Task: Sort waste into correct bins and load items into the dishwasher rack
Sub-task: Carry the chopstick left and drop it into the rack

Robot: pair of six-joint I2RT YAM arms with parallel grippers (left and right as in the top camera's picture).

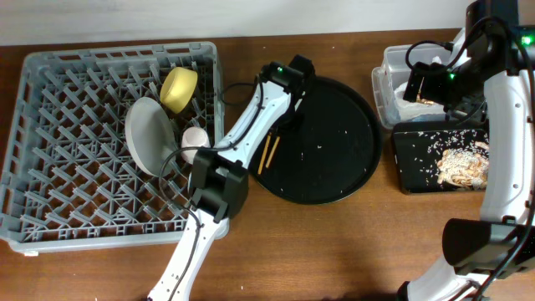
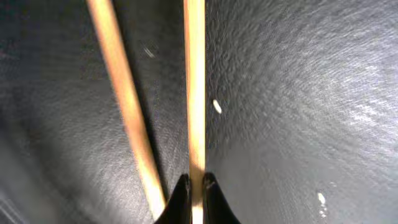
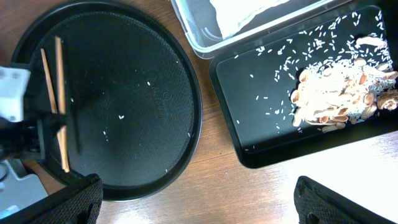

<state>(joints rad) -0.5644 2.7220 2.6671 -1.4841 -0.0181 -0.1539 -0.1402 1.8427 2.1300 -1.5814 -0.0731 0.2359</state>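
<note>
Two wooden chopsticks (image 1: 268, 153) lie on the left part of the large round black tray (image 1: 334, 159). My left gripper (image 1: 279, 129) is down on them and shut on one chopstick (image 2: 194, 74). The other chopstick (image 2: 124, 99) lies loose just to its left. My right gripper (image 3: 199, 205) is open and empty, high above the bins (image 1: 422, 84). The clear tub (image 1: 386, 84) holds a white napkin (image 3: 249, 12). The shallow black tray (image 1: 410, 159) holds brownish food scraps (image 1: 460, 163) and rice. The rack (image 1: 50, 176) holds the yellow bowl (image 1: 179, 89), the plate (image 1: 146, 135) and the pink cup (image 1: 195, 144). The blue cup and foil wrapper are out of view.
White rice grains are scattered on the round tray (image 3: 121, 116). The left arm's black elbow joint is between the rack and the round tray. Bare wooden table (image 1: 334, 242) lies in front of the trays.
</note>
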